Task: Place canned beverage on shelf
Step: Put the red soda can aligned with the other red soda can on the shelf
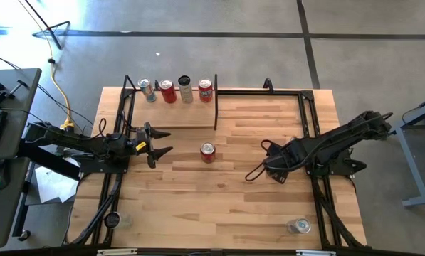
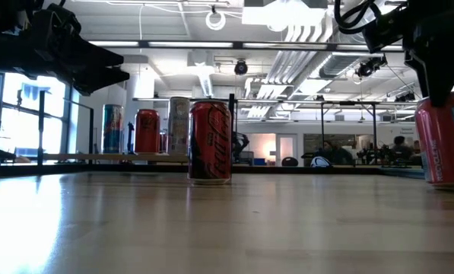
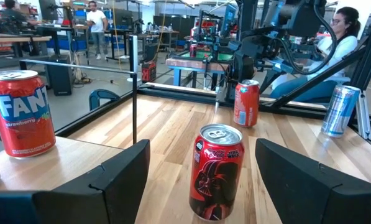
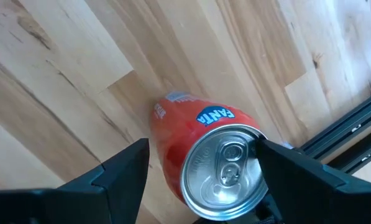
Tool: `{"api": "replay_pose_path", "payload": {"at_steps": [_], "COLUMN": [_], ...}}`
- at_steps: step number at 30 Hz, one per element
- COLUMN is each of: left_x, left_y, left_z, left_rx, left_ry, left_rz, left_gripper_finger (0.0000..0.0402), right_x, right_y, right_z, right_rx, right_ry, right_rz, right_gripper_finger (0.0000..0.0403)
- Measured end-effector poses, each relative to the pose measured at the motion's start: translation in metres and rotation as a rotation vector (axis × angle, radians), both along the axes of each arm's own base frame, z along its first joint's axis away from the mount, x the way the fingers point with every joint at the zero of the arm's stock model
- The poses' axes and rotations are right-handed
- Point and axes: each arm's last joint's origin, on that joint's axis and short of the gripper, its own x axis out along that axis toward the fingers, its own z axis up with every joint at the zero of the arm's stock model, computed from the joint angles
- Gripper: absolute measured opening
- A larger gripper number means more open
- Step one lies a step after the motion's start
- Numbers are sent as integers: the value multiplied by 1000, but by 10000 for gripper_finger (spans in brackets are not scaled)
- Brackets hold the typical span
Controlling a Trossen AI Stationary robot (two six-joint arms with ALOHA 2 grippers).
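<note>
The spread left gripper faces a dark red aluminium can, grasping nothing. The right gripper (also spread) straddles an orange-red soda can. An off-centre closing could topple either.

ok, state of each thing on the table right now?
left gripper: open, empty, facing the dark red can
dark red can: upright on the tabletop, free
right gripper: open, straddling the Fanta can
Fanta can: upright, unopened
shelf: holds four upright cans
silver can: upright near the table edge
</note>
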Motion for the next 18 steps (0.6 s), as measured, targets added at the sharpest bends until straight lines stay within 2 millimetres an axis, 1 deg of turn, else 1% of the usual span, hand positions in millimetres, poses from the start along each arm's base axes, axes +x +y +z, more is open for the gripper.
{"api": "replay_pose_path", "payload": {"at_steps": [10, 13, 18], "left_x": [0, 0, 0], "left_y": [0, 0, 0], "left_z": [0, 0, 0], "left_rx": [0, 0, 0], "left_ry": [-1, 0, 0], "left_rz": [0, 0, 0], "left_gripper_finger": [279, 279, 279], "right_x": [1, 4, 7], "right_y": [2, 3, 5], "right_z": [1, 6, 19], "right_rx": [55, 72, 83], "right_ry": [17, -1, -24], "right_rz": [-7, -17, -23], "right_gripper_finger": [282, 282, 281]}}
